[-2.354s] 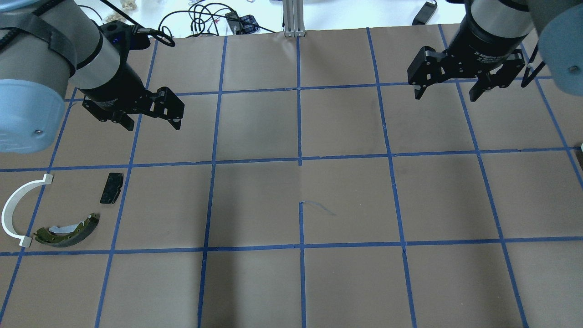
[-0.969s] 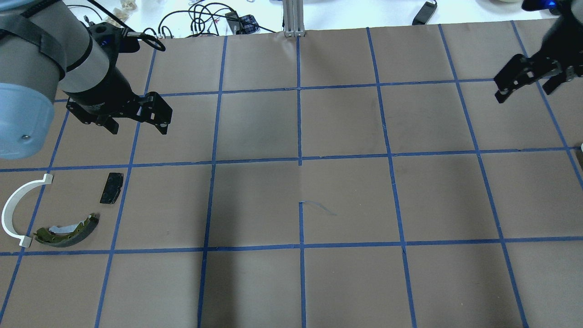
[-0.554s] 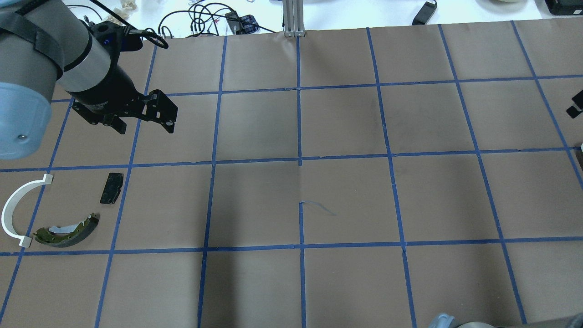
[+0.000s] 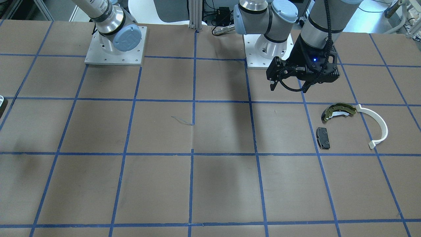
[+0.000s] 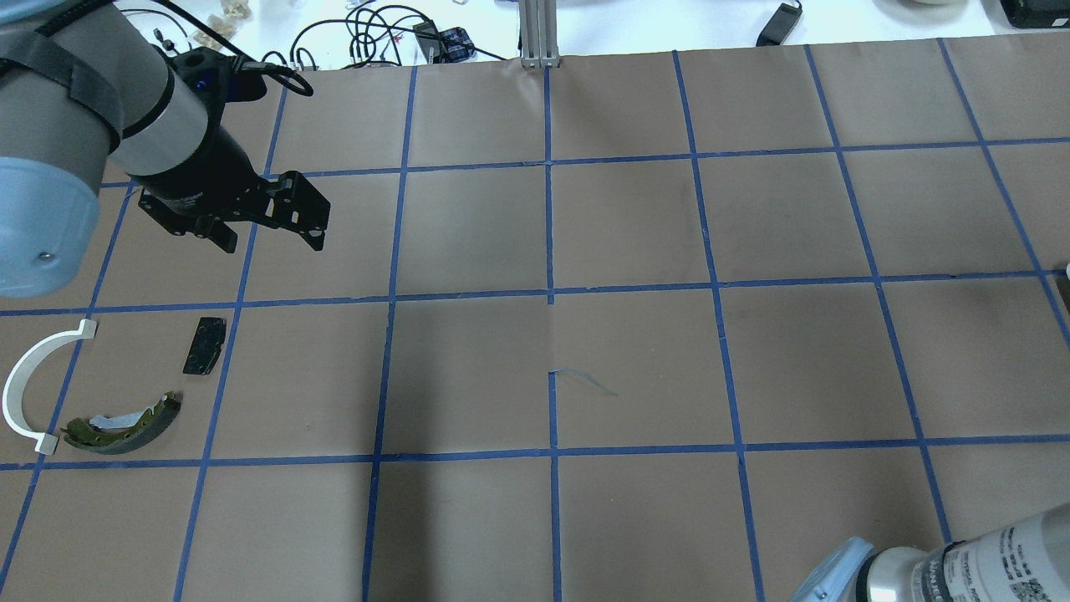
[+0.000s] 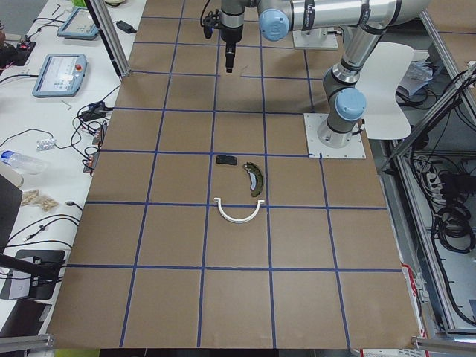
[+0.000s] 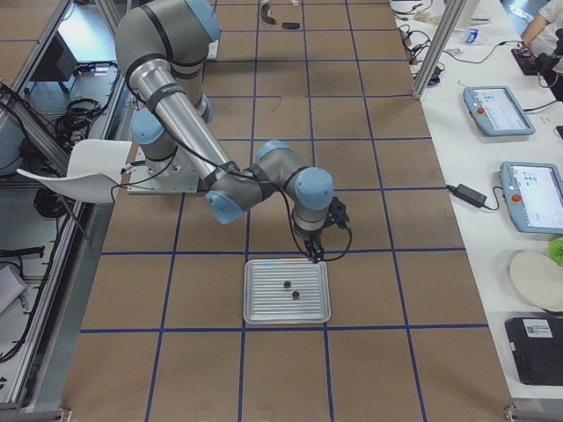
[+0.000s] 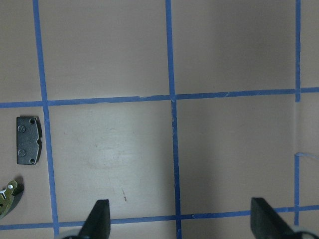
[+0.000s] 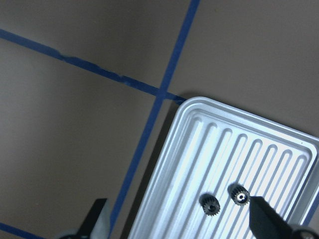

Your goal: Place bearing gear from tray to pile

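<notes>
Two small dark bearing gears (image 9: 210, 204) (image 9: 239, 194) lie in a ribbed silver tray (image 9: 259, 149), also seen in the exterior right view (image 7: 264, 303). My right gripper (image 9: 179, 224) is open and hovers over the tray's far edge, above the gears. The pile lies far off on the robot's left: an olive-gold brake shoe (image 5: 125, 422), a white arc (image 5: 25, 376) and a dark grey pad (image 5: 205, 344). My left gripper (image 5: 272, 234) is open and empty, raised above the table behind the pile. The pad also shows in the left wrist view (image 8: 27, 140).
Brown table with a blue tape grid. Cables (image 5: 376, 33) and an aluminium post (image 5: 539, 33) sit past the far edge. The right arm's elbow (image 5: 919, 568) juts in at the front right. Tablets (image 7: 497, 110) lie on a side table.
The right gripper has swung out of the overhead view to the right, and its arm's elbow now shows at the bottom right. The left gripper has shifted only slightly. The pile has not moved.
</notes>
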Motion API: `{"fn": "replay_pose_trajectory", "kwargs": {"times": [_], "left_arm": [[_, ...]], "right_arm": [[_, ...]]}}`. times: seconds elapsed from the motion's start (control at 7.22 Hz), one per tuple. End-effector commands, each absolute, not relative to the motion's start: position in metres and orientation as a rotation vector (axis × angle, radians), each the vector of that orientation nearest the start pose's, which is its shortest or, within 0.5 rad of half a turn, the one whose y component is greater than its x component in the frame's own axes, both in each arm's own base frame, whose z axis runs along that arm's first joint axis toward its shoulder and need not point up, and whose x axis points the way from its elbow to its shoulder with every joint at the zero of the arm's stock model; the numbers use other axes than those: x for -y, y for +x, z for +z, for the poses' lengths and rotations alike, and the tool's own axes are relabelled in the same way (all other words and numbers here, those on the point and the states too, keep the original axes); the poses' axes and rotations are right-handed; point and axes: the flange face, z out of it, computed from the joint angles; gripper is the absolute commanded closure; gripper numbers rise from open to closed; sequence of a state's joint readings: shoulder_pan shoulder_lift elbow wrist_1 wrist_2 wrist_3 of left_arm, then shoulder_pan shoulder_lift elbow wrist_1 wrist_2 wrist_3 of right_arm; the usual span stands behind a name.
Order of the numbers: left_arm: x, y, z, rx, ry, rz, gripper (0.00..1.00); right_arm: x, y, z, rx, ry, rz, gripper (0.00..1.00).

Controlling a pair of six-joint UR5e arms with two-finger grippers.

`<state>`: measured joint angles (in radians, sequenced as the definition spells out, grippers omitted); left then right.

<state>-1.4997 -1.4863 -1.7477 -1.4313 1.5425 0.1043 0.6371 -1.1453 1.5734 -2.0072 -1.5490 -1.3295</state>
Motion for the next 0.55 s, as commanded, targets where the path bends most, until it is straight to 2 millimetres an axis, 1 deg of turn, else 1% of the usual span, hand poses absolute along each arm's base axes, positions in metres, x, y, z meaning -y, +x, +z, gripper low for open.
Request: {"fn": "replay_pose_trajectory", "kwargs": {"times": [0.0, 0.14, 0.28, 0.42], "left_arm": [[0.468, -0.102, 0.454, -3.149, 0.054, -0.072, 0.0], [0.468, -0.101, 0.452, -3.147, 0.053, -0.066, 0.0], [0.468, -0.102, 0.452, -3.149, 0.054, -0.067, 0.0], [0.468, -0.102, 0.452, -3.147, 0.056, -0.066, 0.0]], "right_arm": [[0.485, -0.482, 0.25, -3.057, -0.723, -0.036, 0.0], [0.483, -0.503, 0.222, -3.024, -0.745, -0.021, 0.0], [0.483, -0.51, 0.208, -3.008, -0.748, -0.014, 0.0], [0.484, -0.512, 0.202, -3.036, -0.756, -0.026, 0.0]]}}
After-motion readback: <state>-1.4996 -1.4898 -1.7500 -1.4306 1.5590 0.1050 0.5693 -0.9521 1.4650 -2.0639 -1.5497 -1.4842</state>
